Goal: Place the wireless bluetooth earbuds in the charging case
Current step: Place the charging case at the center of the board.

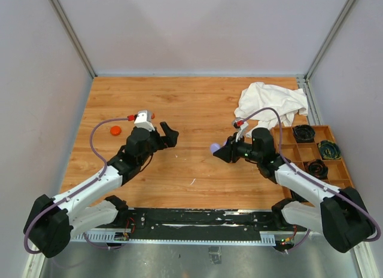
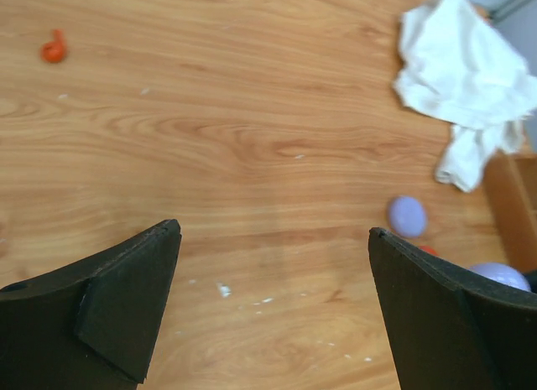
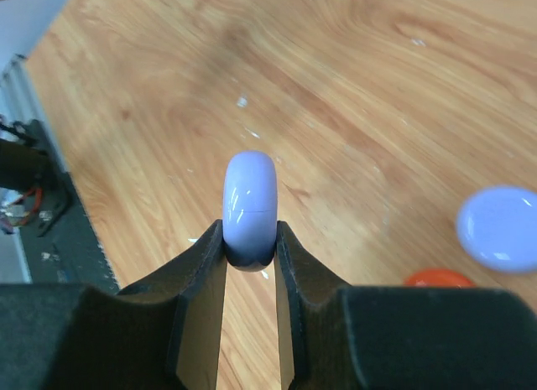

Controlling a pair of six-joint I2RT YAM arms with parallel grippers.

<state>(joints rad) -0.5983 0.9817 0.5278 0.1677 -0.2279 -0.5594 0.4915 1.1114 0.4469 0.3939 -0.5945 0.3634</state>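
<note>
- The right gripper (image 3: 249,239) is clamped on the lavender charging case (image 3: 249,193), which stands on its edge between the two fingertips, above the wooden table (image 3: 361,96).
- The case is smooth, glossy and rounded, with a thin seam across it; its long axis points straight out from the fingers.
- The left gripper (image 2: 274,231) has its jaws wide apart and holds nothing.
- One tiny orange-red earbud (image 2: 54,49) lies on the wood, well apart from the left gripper; I cannot tell which way it points.
- A lavender disc (image 3: 499,228) and an orange-red disc (image 3: 438,278) lie flat near each other.

No readable text, label or number on anything
</note>
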